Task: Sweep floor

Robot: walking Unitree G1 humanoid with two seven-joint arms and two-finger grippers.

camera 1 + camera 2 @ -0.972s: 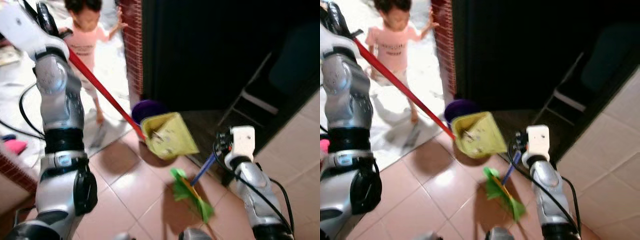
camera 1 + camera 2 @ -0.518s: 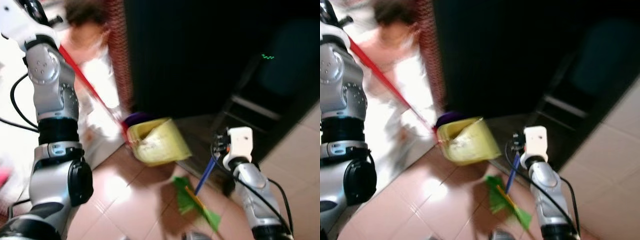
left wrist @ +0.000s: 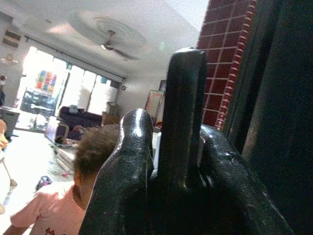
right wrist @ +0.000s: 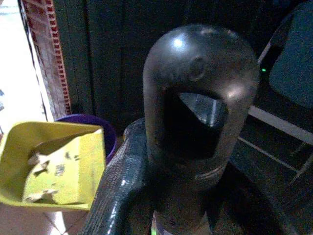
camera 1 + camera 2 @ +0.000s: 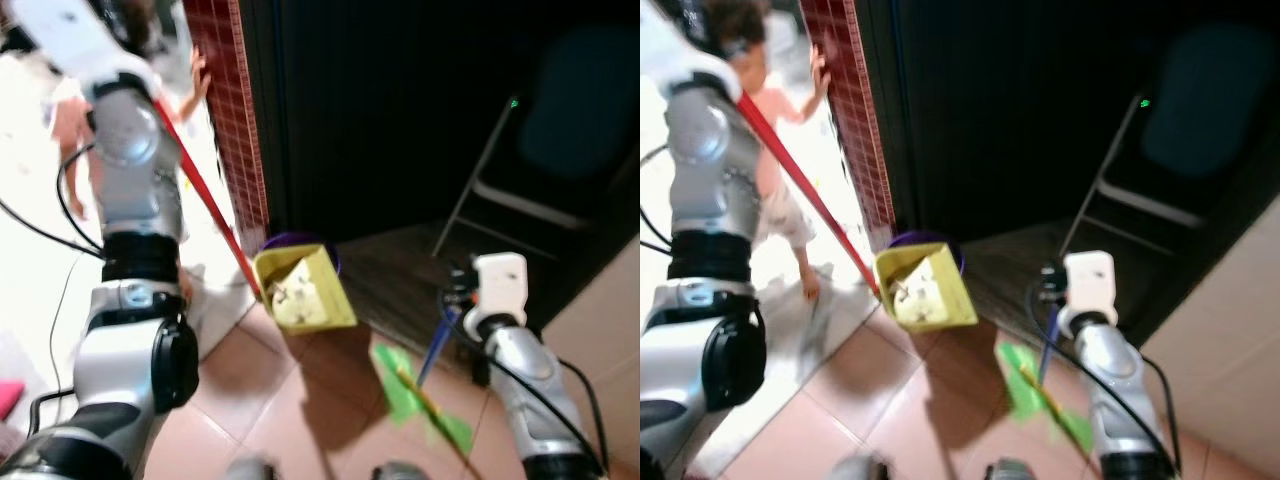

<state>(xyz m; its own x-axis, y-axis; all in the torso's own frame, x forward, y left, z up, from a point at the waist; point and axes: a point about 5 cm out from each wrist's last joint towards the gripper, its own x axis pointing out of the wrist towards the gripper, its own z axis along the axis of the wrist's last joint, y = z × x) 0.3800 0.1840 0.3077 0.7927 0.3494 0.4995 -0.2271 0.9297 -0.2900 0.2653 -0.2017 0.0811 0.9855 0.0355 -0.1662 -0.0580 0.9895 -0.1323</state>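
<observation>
By the dark doorway beside the red brick pillar [image 5: 228,130], the robot stands with a tool in each arm. The left gripper [image 3: 171,161] is raised at about ten o'clock from the robot's head, its fingers [image 3: 129,161] closed tight around the black grip of a long red handle [image 5: 205,200], which slants down to a yellow dustpan [image 5: 300,290] held off the floor at roughly twelve o'clock, with scraps of debris lying in it. Just behind the dustpan sits a purple bin [image 5: 920,242], its rim peeking out past the pan's far edge. The right gripper [image 4: 161,171], at about two o'clock, has its fingers wrapped around the rounded black top of the broom's blue handle [image 5: 435,350], and the green broom head [image 5: 420,400] rests on the pink tiled floor [image 5: 270,400] near the robot's feet. A small person in a pink top [image 3: 44,220] stands at about eleven o'clock with a hand [image 5: 822,68] on the brick pillar, close to the red handle. That, to my eye, is the main worry: any swing of the long handle could catch them. The pan is also tilted, so a jerk or poor aim over the bin could spill the debris back onto the tiles.
</observation>
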